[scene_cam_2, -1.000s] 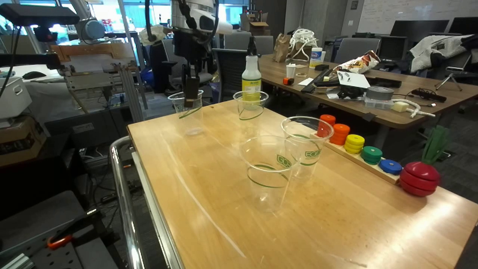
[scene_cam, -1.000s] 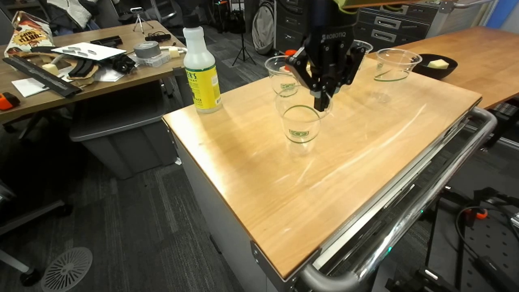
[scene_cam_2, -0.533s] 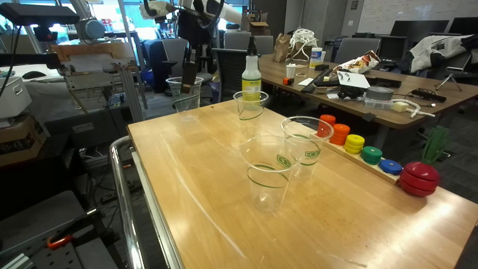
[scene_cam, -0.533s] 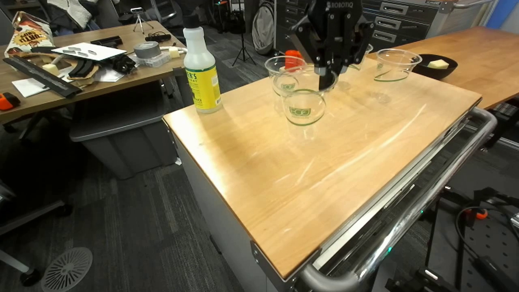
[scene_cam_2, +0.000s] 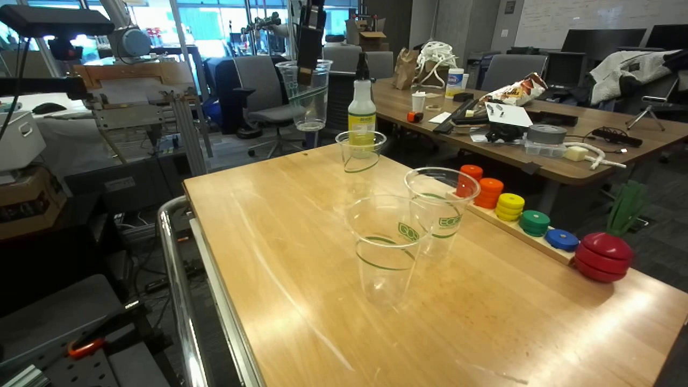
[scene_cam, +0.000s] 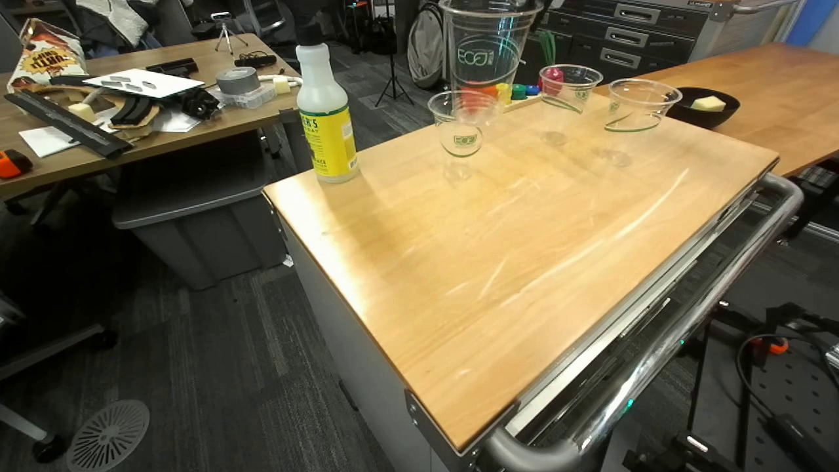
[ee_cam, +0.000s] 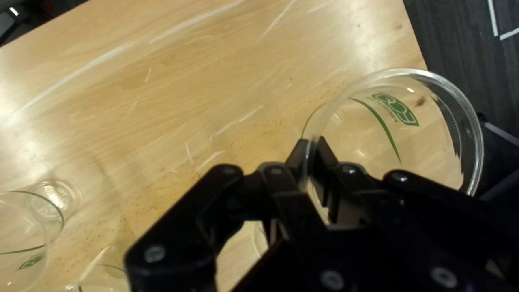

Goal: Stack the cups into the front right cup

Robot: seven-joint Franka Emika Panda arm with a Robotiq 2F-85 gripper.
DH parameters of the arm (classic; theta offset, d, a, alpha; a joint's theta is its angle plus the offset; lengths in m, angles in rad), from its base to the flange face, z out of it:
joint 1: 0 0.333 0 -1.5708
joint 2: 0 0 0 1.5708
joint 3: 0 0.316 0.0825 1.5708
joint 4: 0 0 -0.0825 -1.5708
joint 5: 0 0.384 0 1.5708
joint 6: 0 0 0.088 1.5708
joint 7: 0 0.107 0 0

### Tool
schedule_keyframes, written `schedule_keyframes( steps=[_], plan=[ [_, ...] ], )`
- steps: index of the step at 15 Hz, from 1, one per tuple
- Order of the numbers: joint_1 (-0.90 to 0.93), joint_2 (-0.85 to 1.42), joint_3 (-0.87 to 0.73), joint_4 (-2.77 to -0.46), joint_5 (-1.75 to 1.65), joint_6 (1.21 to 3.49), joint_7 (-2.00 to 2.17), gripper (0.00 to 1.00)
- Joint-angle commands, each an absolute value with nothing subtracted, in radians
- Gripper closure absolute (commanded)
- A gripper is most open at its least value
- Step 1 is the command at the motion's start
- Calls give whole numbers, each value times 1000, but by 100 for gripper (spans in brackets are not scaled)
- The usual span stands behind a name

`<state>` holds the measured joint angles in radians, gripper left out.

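Your pincer (ee_cam: pixel 311 152) pinches the rim of one cup (scene_cam: pixel 488 52), held clear of the table (scene_cam: pixel 524 262). In an exterior view, the far cup (scene_cam_2: pixel 359 165), right cup (scene_cam_2: pixel 445 215) and near cup (scene_cam_2: pixel 387 251) stand separately, none nested. Pickup done; you appear to have three placements left.

Yellow-labelled bottle (scene_cam: pixel 330 134), black bowl (scene_cam: pixel 711 118)

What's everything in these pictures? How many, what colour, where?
Standing cups: 3, clear, on the wooden top
Held cup: 1, clear, midair
Bottle: 1, white and yellow, wooden top's edge
Ring toy: 1, multicoloured, wooden top's edge
Leafy toy: 1, red and green, beside ring toy
Bowl: 1, black, past the cups
Snack bag: 1, mixed, desk
Bin: 1, grey, floor
Background bits: too many to count, mixed, all around
Gripper: 1, black, at held cup's rim
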<state>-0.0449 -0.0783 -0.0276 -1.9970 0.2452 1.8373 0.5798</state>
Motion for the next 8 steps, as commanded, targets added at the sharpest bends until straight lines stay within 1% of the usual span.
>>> schedule_keyframes(
  steps=[1,8],
  plan=[
    [-61,-30,-42,-1923,273,1850,623,98],
    [-69,64,-63,-1847,276,1904,664,98]
  ],
)
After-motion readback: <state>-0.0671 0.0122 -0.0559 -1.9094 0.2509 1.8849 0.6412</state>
